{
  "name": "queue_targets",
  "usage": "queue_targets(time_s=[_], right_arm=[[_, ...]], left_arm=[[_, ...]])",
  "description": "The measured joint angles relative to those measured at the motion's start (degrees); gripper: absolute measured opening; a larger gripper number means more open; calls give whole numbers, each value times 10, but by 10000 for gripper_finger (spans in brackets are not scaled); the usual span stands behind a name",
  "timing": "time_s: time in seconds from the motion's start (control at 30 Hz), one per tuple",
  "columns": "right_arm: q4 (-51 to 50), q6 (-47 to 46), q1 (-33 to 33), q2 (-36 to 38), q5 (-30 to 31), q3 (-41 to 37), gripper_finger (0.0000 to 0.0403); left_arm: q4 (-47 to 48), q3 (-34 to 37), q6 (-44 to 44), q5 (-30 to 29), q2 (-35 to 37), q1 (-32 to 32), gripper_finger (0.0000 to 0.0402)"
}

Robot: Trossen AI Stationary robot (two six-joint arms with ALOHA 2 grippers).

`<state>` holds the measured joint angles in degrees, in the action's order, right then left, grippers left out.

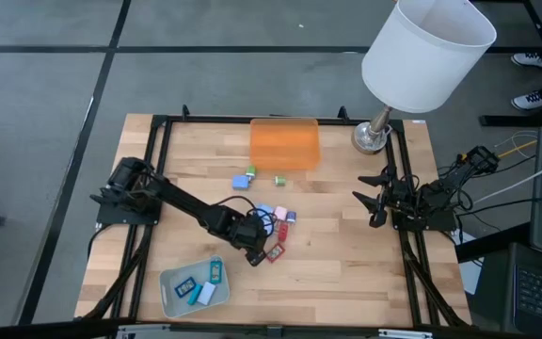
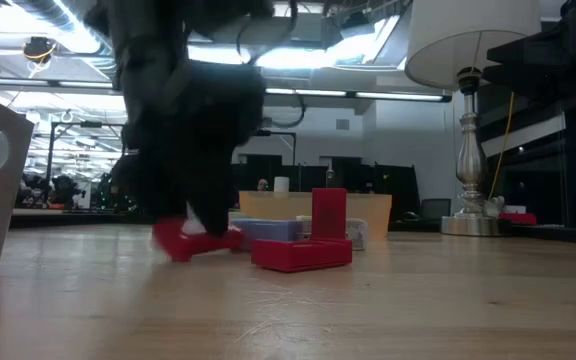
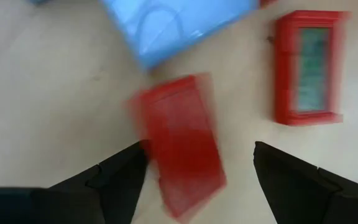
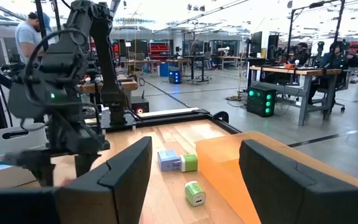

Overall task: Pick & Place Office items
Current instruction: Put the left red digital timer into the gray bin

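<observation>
Orange tray (image 1: 284,143) at upper centre of the high view; grey tray (image 1: 172,299) at lower left holding blue pieces (image 1: 215,271). Left gripper (image 1: 255,254) low at centre, jaws apart around a red flat rectangle (image 3: 182,140), grip not certain. Second red piece (image 3: 307,67) just beside. Right gripper (image 1: 376,201) at right edge, open, empty. Green blocks (image 4: 194,192) near the orange tray.
</observation>
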<state>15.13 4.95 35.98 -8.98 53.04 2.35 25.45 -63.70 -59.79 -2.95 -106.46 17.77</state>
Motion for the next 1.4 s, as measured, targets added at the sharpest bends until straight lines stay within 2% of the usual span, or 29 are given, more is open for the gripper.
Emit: queue_targets(time_s=[0.27,0.67,0.87,1.13,1.4], right_arm=[[-2,0,0,0,-1,0,241],[-2,0,0,0,-1,0,241],[-2,0,0,0,1,0,241],[-2,0,0,0,1,0,241],[-2,0,0,0,1,0,241]], left_arm=[[-14,15,4,1,2,-3,286],[-43,14,2,7,1,-3,253],[-44,-8,34,12,1,-6,283],[31,-10,6,-20,-1,-7,310],[-20,-10,-4,-20,-1,2,311]])
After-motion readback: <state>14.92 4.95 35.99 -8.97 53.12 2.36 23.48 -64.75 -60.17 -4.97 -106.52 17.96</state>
